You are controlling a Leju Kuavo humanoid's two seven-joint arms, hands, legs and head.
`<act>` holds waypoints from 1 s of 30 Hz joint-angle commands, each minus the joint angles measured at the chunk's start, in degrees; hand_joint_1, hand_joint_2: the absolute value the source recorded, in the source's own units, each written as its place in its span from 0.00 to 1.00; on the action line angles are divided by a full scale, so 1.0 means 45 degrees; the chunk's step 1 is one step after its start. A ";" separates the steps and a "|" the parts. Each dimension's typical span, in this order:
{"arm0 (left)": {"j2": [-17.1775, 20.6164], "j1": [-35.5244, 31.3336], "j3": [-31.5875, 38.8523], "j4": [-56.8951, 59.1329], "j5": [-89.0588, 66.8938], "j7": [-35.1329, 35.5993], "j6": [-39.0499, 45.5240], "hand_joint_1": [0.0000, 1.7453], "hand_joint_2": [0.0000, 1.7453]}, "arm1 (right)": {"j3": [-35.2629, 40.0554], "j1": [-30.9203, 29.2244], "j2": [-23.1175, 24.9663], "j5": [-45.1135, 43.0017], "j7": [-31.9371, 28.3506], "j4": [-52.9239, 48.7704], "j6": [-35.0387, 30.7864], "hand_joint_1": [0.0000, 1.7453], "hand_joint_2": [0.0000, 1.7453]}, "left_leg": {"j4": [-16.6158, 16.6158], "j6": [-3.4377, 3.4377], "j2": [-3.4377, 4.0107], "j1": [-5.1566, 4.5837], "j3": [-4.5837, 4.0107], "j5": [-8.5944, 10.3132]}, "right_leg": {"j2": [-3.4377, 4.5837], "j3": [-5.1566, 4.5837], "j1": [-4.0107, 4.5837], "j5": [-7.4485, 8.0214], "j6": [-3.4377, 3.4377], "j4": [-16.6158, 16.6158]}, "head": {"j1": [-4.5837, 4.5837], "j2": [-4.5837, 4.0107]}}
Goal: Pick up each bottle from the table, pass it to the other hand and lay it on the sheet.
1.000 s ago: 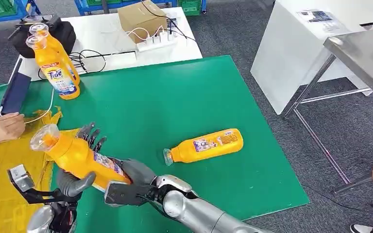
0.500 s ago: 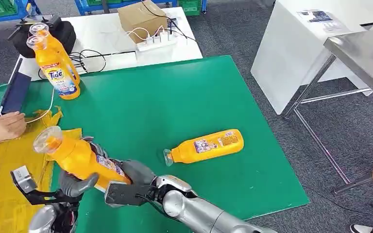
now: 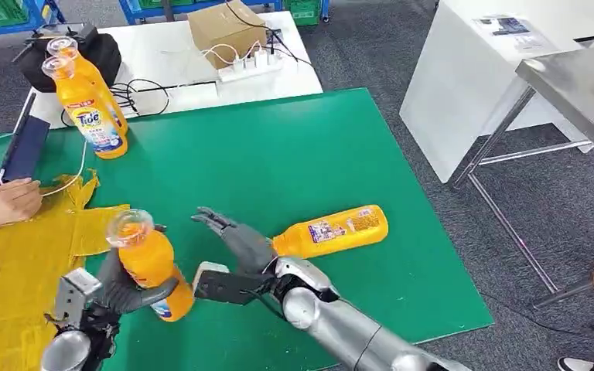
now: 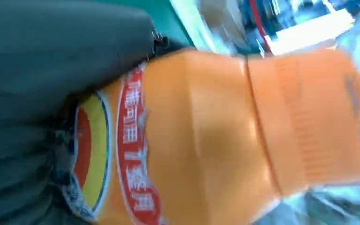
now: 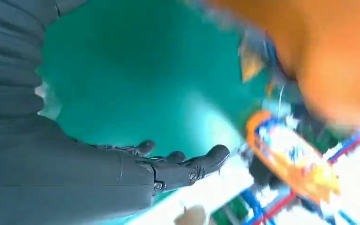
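My left hand (image 3: 124,287) grips an orange bottle (image 3: 149,267) near its base, cap up and tilted, above the green mat by the yellow sheet (image 3: 8,263). Close up, that orange bottle (image 4: 206,140) sits against my left hand (image 4: 51,93). My right hand (image 3: 236,236) is open, fingers spread, just right of the held bottle and apart from it; the same right hand (image 5: 122,168) holds nothing. A second orange bottle (image 3: 331,230) lies on its side on the mat beside my right hand. Two more orange bottles (image 3: 87,97) stand upright at the far left.
A person's hand (image 3: 8,202) rests at the left edge on the yellow sheet, next to a dark tablet (image 3: 25,148). Behind the green mat (image 3: 278,154) a white table holds a cardboard box (image 3: 224,31), a power strip and cables. A metal table (image 3: 572,85) stands to the right.
My right hand has let go of the bottle and opened, moving right. My left hand now holds the bottle alone and has turned it more upright, shifting it right.
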 commanded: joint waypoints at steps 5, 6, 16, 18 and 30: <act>0.1068 0.0099 0.1587 0.0730 -0.5567 0.0066 0.5097 1.00 1.00 | -0.2082 0.0535 -0.2874 0.0554 -0.0038 -0.3244 0.0294 0.00 1.00 | -0.0015 0.0055 -0.0095 -0.0030 0.0043 -0.0006 | -0.0019 0.0045 -0.0032 -0.0021 -0.0001 0.0001 | 0.0000 0.0000; 0.1017 0.0098 0.1578 0.0725 -0.5572 0.0060 0.5095 1.00 1.00 | -0.2076 0.0560 -0.2812 0.0567 -0.0034 -0.3251 0.0308 0.00 1.00 | -0.0013 0.0044 -0.0082 -0.0024 0.0021 -0.0001 | -0.0024 0.0034 -0.0026 -0.0012 -0.0001 -0.0001 | -0.0005 0.0000; 0.3134 -0.0372 0.1182 0.4402 -1.2839 0.2279 1.0068 1.00 1.00 | -0.1669 -0.2428 -0.8794 -0.2799 -0.0002 -0.3167 0.5897 0.00 1.00 | 0.0010 0.0056 -0.0110 -0.0063 -0.0010 0.0006 | -0.0052 0.0007 -0.0065 -0.0013 0.0012 0.0023 | -0.0005 0.0000; 0.3566 -0.1654 0.0055 0.6554 -1.3379 0.2507 0.9889 1.00 1.00 | -0.0434 -0.3597 -0.9360 -0.3511 0.0540 -0.2629 0.6987 0.00 1.00 | 0.0016 0.0070 -0.0144 -0.0102 -0.0028 0.0021 | -0.0078 -0.0009 -0.0100 -0.0008 0.0011 0.0038 | -0.0005 0.0000; 0.3789 -0.4692 -0.2585 1.0839 -1.3779 0.2533 0.9026 0.29 1.00 | 0.2453 -0.4315 -1.0144 -0.4431 0.1093 -0.1787 0.6793 0.00 1.00 | -0.0005 0.0141 -0.0188 -0.0130 -0.0029 0.0079 | -0.0161 0.0038 -0.0129 0.0036 0.0050 0.0000 | -0.0005 0.0000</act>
